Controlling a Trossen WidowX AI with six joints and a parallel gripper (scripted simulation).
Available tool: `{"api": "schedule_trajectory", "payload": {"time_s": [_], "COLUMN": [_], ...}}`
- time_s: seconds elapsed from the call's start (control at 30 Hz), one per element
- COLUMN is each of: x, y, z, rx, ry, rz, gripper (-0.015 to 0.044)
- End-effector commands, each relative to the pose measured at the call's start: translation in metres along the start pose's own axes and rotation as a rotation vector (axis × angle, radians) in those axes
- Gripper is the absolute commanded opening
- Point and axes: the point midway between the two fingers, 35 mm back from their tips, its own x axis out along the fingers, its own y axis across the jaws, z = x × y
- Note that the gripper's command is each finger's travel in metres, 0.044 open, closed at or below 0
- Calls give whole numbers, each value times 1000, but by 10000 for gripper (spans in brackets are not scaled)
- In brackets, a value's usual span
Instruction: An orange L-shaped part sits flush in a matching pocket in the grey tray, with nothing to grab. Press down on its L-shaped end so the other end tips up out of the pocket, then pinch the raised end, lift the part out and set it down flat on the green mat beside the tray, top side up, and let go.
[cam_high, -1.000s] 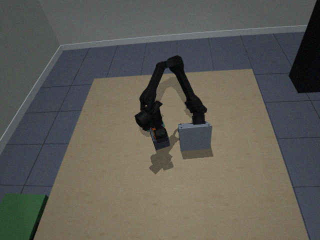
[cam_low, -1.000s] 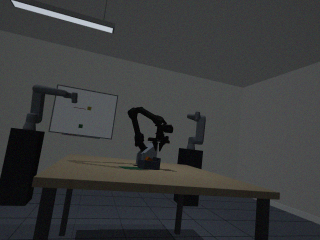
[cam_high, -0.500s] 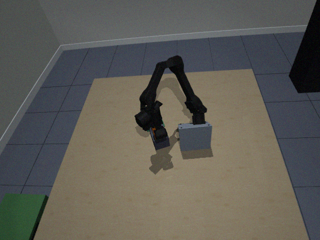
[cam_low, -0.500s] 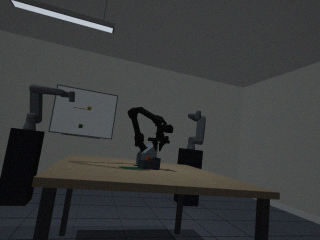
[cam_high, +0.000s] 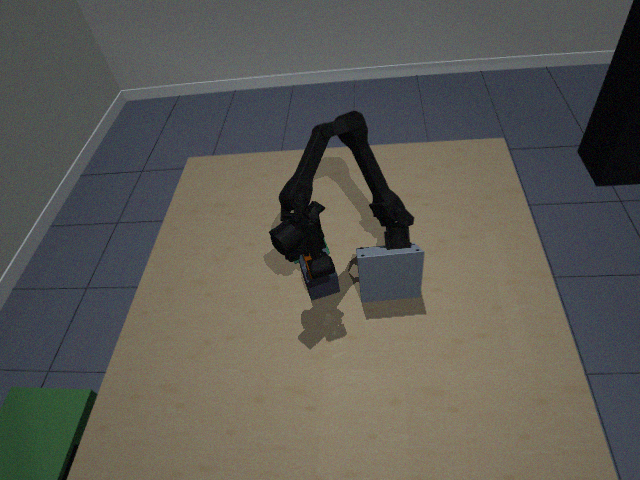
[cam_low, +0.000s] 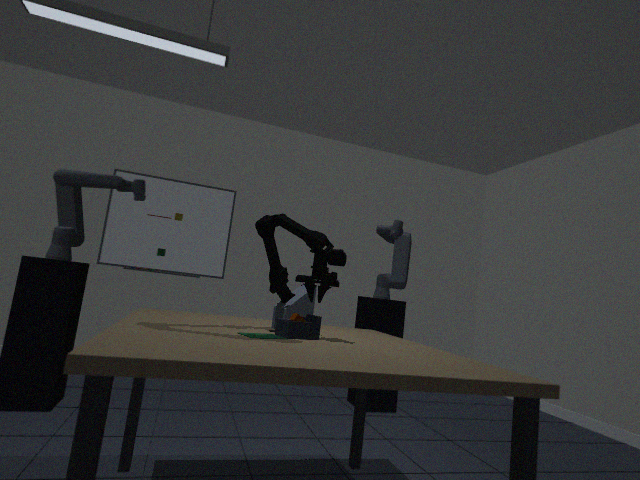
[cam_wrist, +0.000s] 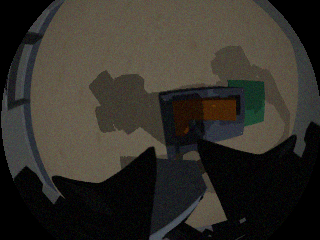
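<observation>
The grey tray stands on the table. The orange L-shaped part lies in its pocket. In the exterior view orange shows above the tray's rim, and in the wrist view a dark gap lies beyond its straight end, so that end, toward the mat, looks tipped up. Its L-shaped end is in shadow. The green mat lies against the tray's far side. My gripper points down above the tray, partly open and empty, its fingers apart from the part.
The pale grey block at my arm's base stands close beside the tray. My arm arches over from it and hides part of the tray and mat in the top view. Two grey arms stand on black pedestals beyond the table.
</observation>
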Motion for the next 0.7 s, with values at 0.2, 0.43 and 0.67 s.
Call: {"api": "schedule_trajectory", "payload": {"time_s": [0.2, 0.43, 0.67], "x": [0, 0, 16], "y": [0, 0, 0], "z": [0, 0, 2], "rx": [-2, -2, 1], "ry": [0, 0, -1], "rz": [0, 0, 2], "gripper": [180, 180, 180]}}
